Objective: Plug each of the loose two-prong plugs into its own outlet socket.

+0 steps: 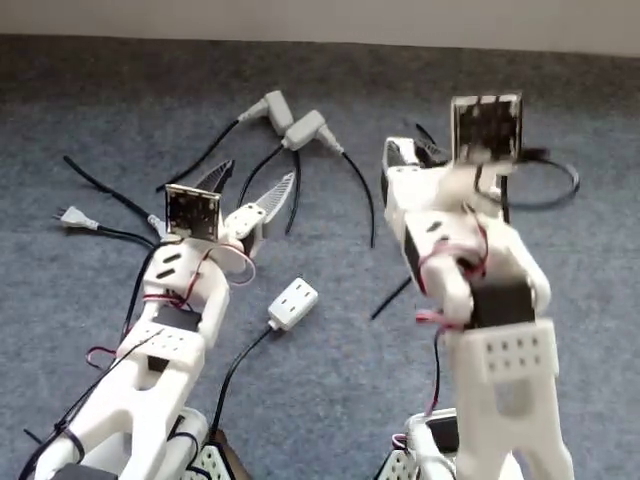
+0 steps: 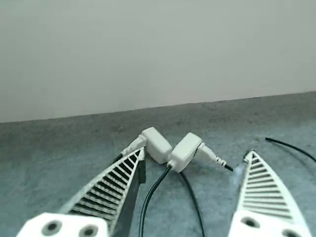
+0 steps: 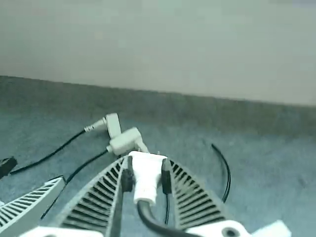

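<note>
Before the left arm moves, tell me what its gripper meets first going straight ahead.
Likely the nearer white outlet block of the pair lying ahead of the open left gripper; its black cord trails closer, though depth is unclear.

Soft, even, moderately bright light in all 3 views. High view: carpet (image 1: 90, 330) flat-lit; shadows faint and diffuse, deepest under arm bases (image 1: 130, 410) at 6 o'clock, thin soft edge beside outlet block (image 1: 293, 304). Wrist views: wall (image 2: 148, 49) pale, uniform. White plug (image 3: 146, 185) in right gripper (image 3: 145, 162) is brightest patch.
</note>
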{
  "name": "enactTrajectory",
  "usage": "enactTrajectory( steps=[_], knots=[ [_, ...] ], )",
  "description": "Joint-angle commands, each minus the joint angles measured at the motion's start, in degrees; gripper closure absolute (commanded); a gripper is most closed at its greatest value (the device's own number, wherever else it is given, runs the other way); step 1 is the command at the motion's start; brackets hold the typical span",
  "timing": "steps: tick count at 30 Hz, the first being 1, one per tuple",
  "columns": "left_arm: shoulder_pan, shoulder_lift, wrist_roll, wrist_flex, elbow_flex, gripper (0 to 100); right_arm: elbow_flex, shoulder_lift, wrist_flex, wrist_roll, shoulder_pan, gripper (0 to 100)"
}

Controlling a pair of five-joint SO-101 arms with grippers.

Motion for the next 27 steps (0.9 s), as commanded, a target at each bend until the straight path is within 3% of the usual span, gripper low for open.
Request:
enactTrajectory(
  steps=[1, 7, 12, 18, 24, 27],
  knots=[
    [-3.47, -0.13, 0.26, -0.79, 2.77, 71, -9.98, 8.75, 10.07, -12.4, 3.65, 99.1],
    [-6.37, -0.57, 0.53, -0.88, 7.52, 71, -11.12, 11.3, 22.73, -24.7, 2.33, 99.1],
    [-10.51, -0.48, 8.0, -0.79, 8.04, 71, -6.64, 4.97, 26.15, -39.38, 0.66, 99.1],
    [-10.59, -0.22, 8.44, -0.79, 8.13, 71, 10.24, -4.0, 15.08, -49.14, -7.6, 99.1],
    [-10.86, -0.22, 8.44, -0.7, 8.31, 71, 24.84, -6.37, 6.2, -46.33, -15.78, 99.1],
    [-10.59, -0.13, 8.44, -0.7, 8.31, 71, 26.24, -4.26, 3.82, -53.54, -16.57, 99.1]
  ],
)
